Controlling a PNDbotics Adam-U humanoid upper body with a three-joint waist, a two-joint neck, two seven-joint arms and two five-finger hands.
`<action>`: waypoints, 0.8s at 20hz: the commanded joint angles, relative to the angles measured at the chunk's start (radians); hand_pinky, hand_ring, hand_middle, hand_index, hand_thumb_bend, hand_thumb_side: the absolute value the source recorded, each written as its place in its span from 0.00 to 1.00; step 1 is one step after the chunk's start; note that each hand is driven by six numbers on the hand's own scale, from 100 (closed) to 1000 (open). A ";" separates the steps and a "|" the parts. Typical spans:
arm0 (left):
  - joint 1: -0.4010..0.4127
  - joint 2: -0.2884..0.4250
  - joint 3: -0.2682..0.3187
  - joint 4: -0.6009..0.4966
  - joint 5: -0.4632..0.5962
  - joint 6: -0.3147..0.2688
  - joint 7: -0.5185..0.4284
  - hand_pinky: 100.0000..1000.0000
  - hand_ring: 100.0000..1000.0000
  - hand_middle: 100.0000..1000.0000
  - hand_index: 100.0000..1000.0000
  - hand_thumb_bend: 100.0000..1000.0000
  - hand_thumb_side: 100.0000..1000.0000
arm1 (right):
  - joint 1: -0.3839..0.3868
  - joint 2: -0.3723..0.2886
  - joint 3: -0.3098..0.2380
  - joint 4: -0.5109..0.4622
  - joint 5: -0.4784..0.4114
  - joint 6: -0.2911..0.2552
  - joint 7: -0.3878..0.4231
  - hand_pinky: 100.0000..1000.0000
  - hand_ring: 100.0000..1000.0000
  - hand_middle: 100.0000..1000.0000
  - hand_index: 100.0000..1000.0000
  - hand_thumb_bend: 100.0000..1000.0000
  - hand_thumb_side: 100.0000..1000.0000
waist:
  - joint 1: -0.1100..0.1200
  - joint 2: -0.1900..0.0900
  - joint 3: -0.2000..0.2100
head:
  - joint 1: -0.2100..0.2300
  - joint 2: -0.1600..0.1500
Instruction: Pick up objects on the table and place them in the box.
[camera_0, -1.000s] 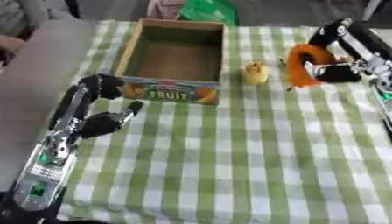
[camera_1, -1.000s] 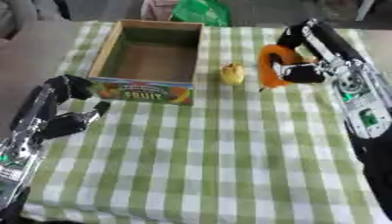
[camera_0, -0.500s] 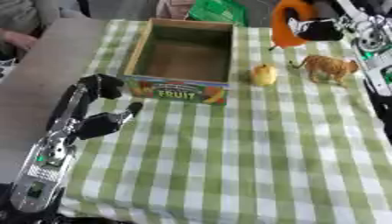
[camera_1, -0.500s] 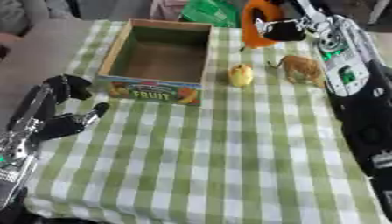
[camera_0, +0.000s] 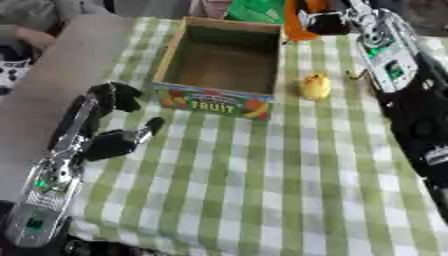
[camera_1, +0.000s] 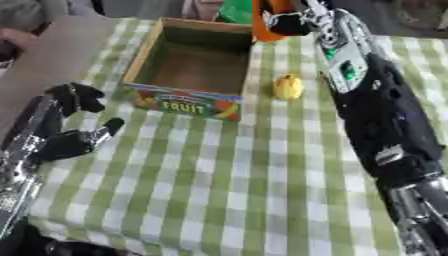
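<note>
Orange object (camera_1: 267, 20) was up at the far right corner of the cardboard box (camera_0: 179, 47), clamped in the right hand (camera_1: 293, 21), fingers curled round it. Carried high, I'd say, so it clears the box wall before a drop; it sat just right of the rim edge, not yet over the middle of the cavity. Box looked empty inside, "FRUIT" label facing the robot. Small yellow object (camera_0: 315, 86) sat on the green-checked tablecloth (camera_0: 262, 190) just right of the box, untouched, likely next pick. Left hand (camera_0: 114, 137) hovered idle above the cloth near the box's front-left corner, fingers loosely bent, holding nothing, out of the right arm's path. A small brownish bit showed beside the right arm; couldn't tell what.
</note>
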 joint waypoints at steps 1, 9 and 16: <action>-0.023 0.003 -0.013 -0.027 0.008 -0.005 -0.018 0.65 0.56 0.41 0.61 0.49 0.07 | -0.038 0.018 -0.027 0.028 0.047 0.011 -0.049 0.63 0.58 0.25 0.35 0.00 0.00 | 0.002 -0.011 0.016 | -0.025 -0.023; -0.037 -0.004 -0.028 -0.029 0.014 -0.008 -0.038 0.65 0.56 0.41 0.61 0.50 0.07 | -0.046 0.096 -0.041 0.097 0.126 0.025 -0.124 0.66 0.63 0.39 0.55 0.00 0.00 | 0.002 0.000 0.058 | -0.052 -0.035; -0.037 -0.004 -0.029 -0.028 0.014 -0.008 -0.040 0.64 0.56 0.41 0.61 0.50 0.07 | -0.027 0.125 -0.004 0.137 0.202 -0.052 -0.038 0.76 0.82 0.77 0.88 0.00 0.03 | 0.001 0.000 0.054 | -0.051 -0.035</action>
